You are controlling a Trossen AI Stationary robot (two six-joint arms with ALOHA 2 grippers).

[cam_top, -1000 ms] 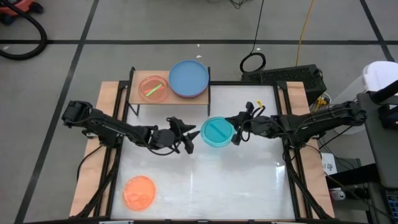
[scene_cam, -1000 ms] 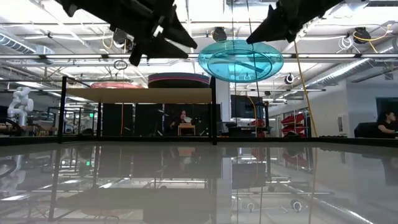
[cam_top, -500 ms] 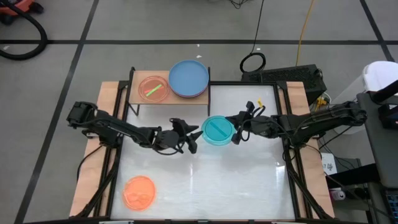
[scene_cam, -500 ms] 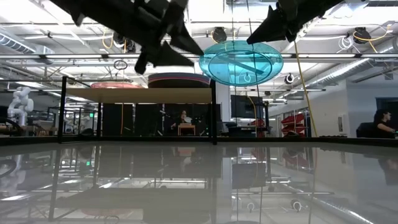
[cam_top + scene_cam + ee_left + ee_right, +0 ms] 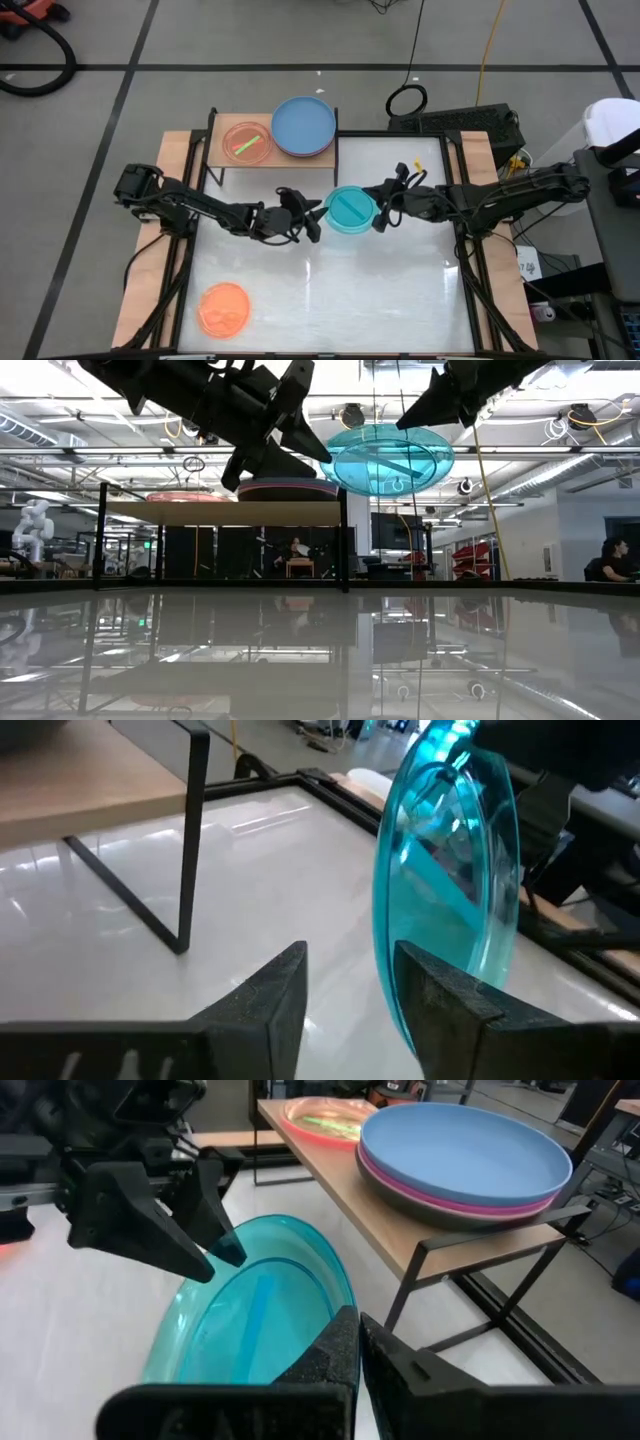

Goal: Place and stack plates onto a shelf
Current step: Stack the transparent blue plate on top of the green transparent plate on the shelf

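Cyan plate [image 5: 350, 210], airborne beside the shelf [image 5: 225, 158], looks light, stiff, slick: right gripper [image 5: 377, 212] clamped on its rim, left gripper [image 5: 315, 214] apart straddling the opposite rim — take it there.

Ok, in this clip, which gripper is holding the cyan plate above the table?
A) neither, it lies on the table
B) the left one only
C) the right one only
C: the right gripper is shut on the cyan plate's rim, while the left gripper's open fingers only straddle the opposite edge.

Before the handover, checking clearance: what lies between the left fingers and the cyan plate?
Nothing: in the left wrist view, the cyan plate's rim sits just past one of the left fingers.
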